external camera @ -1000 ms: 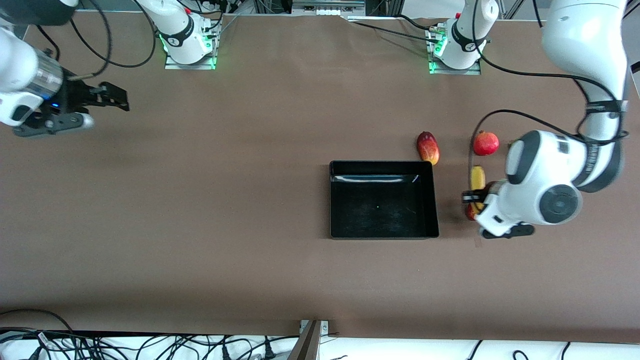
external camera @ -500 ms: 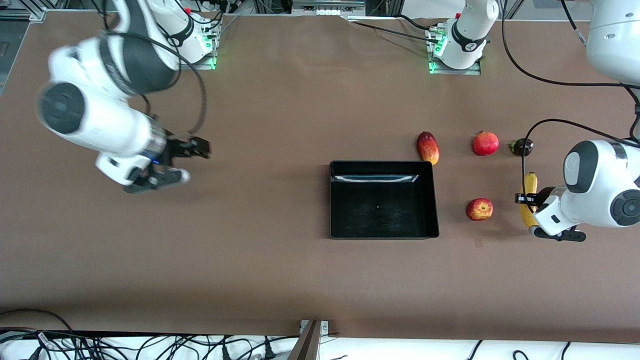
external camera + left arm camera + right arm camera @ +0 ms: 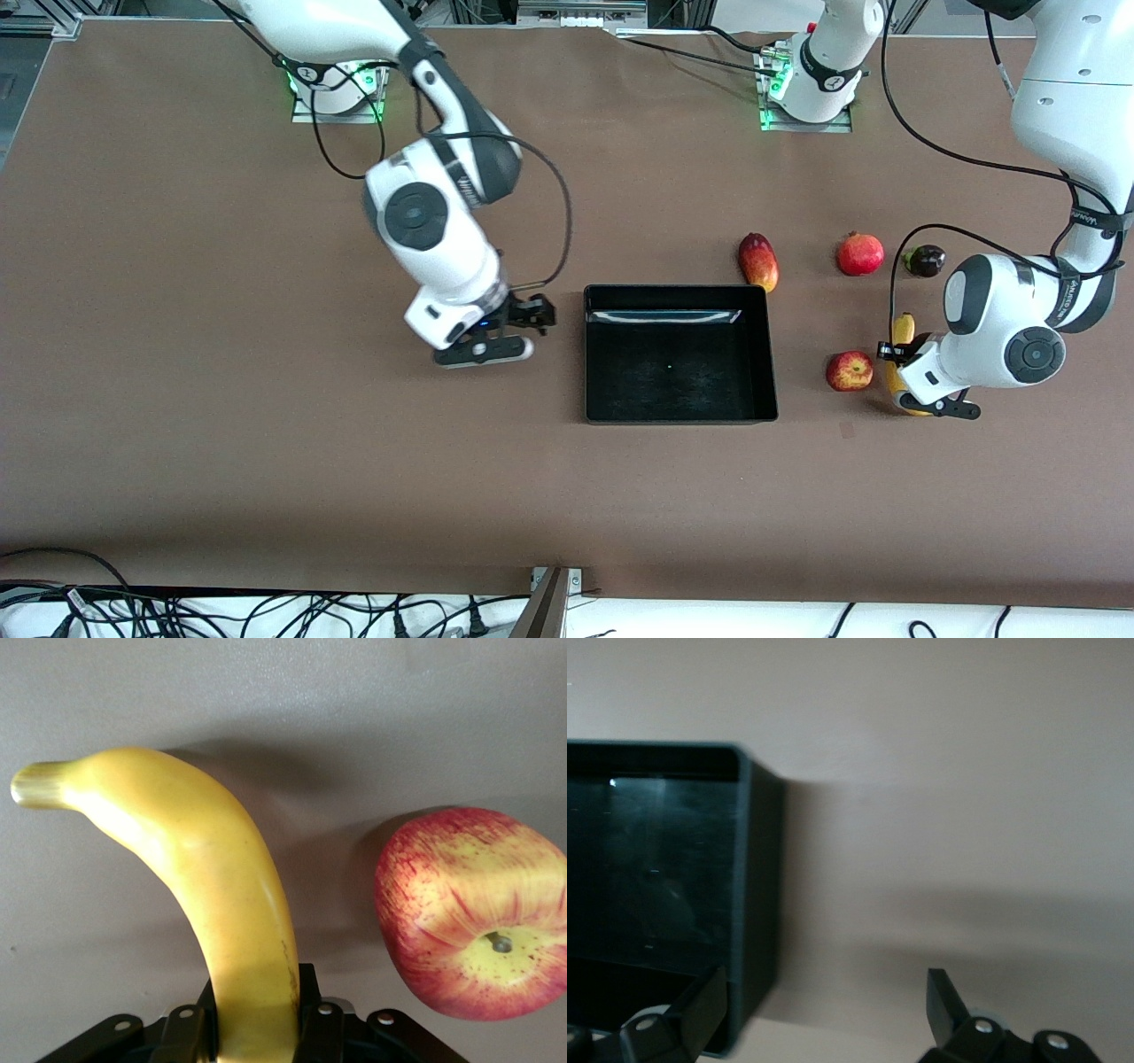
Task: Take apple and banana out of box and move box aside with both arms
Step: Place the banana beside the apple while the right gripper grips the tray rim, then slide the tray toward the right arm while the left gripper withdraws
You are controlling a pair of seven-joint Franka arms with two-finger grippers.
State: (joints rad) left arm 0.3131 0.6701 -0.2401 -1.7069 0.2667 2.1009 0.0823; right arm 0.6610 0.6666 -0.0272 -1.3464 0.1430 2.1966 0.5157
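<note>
The black box (image 3: 680, 372) lies in the middle of the table with nothing in it. The red and yellow apple (image 3: 850, 370) rests on the table between the box and the left arm's end. Just beside the apple, my left gripper (image 3: 897, 356) is shut on the yellow banana (image 3: 903, 329). In the left wrist view the banana (image 3: 204, 895) curves out from my left gripper (image 3: 257, 1028), with the apple (image 3: 474, 912) alongside. My right gripper (image 3: 536, 317) is open beside the box wall toward the right arm's end. In the right wrist view, my right gripper (image 3: 828, 1001) has one finger (image 3: 700, 1010) over the box wall (image 3: 757, 886).
Farther from the front camera than the apple lie an oblong red and yellow fruit (image 3: 758, 261) by the box's corner, a round red fruit (image 3: 860, 253) and a small dark purple fruit (image 3: 924, 260).
The right arm has swung in from the right arm's end of the table to the box's side. The left gripper carried the banana off the apple, outward, then back beside it.
</note>
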